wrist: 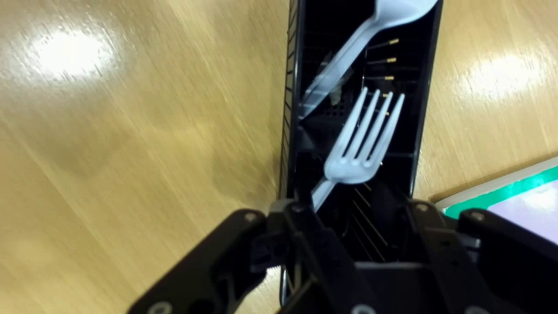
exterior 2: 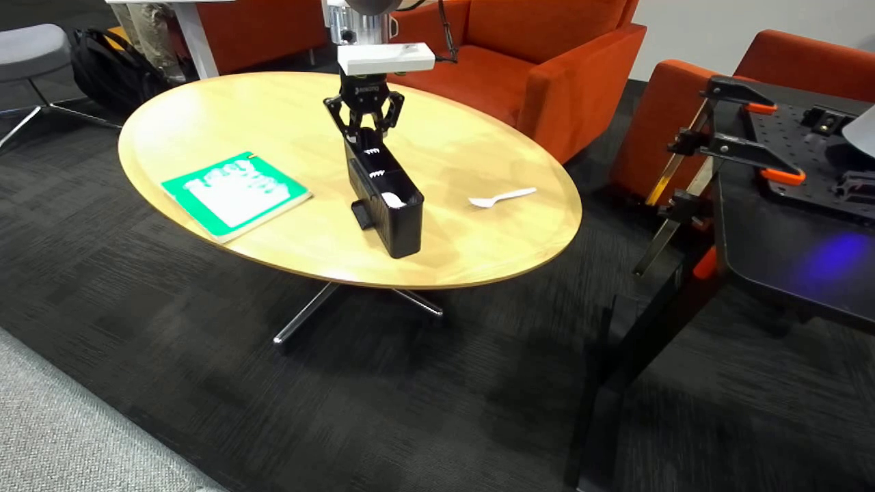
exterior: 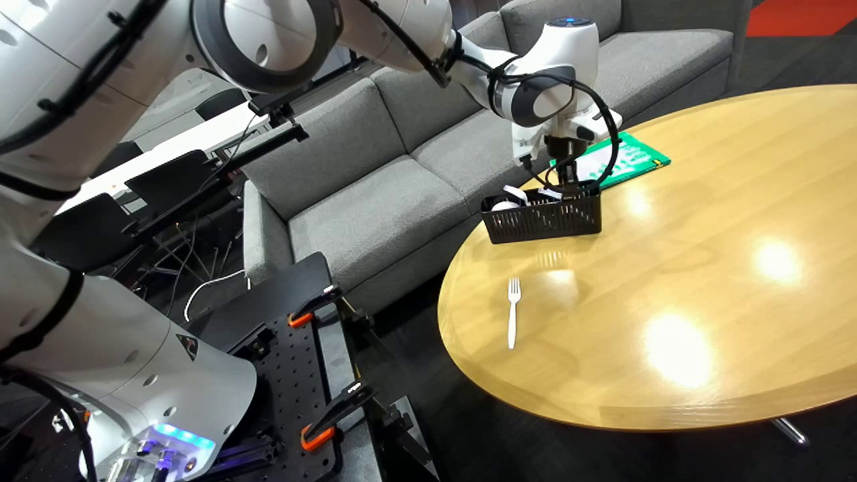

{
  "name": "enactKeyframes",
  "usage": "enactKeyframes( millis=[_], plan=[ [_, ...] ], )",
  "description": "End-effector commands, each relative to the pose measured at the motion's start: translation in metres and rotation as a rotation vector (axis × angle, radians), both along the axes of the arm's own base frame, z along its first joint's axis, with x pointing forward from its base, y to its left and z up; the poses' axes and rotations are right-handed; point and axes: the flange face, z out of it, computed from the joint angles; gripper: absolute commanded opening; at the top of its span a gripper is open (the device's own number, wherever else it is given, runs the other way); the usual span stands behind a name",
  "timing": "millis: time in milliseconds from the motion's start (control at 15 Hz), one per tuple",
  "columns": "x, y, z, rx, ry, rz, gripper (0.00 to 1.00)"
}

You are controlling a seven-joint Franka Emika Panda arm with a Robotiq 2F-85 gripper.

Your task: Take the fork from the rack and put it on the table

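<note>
- Fork [wrist: 351, 171]: slim, white and plastic-looking, with four straight tines and a smooth head; it lies aslant inside the rack [exterior: 542, 227].
- A second fork [exterior: 513, 320], also white, lies flat on the bench [exterior: 602, 375] in both exterior views; which of the two is meant, I cannot tell.
- The rack is black, long, narrow and box-shaped, its long side cut with slots, its end wall plain and rounded at the corners. The bench has a glossy, light-wood top with a curved rim.
- The wrist view alone looks straight down on the first fork's head; its handle passes out of sight beside the tool [exterior 2: 368, 135]. A white utensil [wrist: 340, 66] lies there too, its head cut off by the view's edge, its kind unclear.
- A small black block [exterior 2: 362, 214] against the rack's long side shows only in an exterior view. The green-and-white board [exterior 2: 236, 195] lies flat near the rack.
- The tool's two black fingers stand apart at one end of the rack, a clear gap between them. Whether they touch its walls or the fork's handle, I cannot tell.
</note>
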Motion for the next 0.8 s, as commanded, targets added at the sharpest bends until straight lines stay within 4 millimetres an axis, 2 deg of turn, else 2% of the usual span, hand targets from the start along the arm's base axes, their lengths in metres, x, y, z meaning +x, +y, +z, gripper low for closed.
enactKeyframes(
  millis=[0, 200, 333, 400, 533, 733],
  plan=[
    [0.0041, 0.0038, -0.0014, -0.02, 0.036, -0.009, 0.42],
    [0.0037, 0.0053, -0.0055, -0.015, 0.057, -0.007, 0.43],
    [0.004, 0.0063, -0.0077, -0.013, 0.069, -0.006, 0.38],
    [0.0047, 0.0068, -0.0081, -0.013, 0.071, -0.008, 0.17],
    [0.006, 0.007, -0.0087, -0.014, 0.075, -0.016, 0.04],
    [0.0088, 0.0067, -0.0065, -0.018, 0.077, -0.02, 0.07]
  ],
)
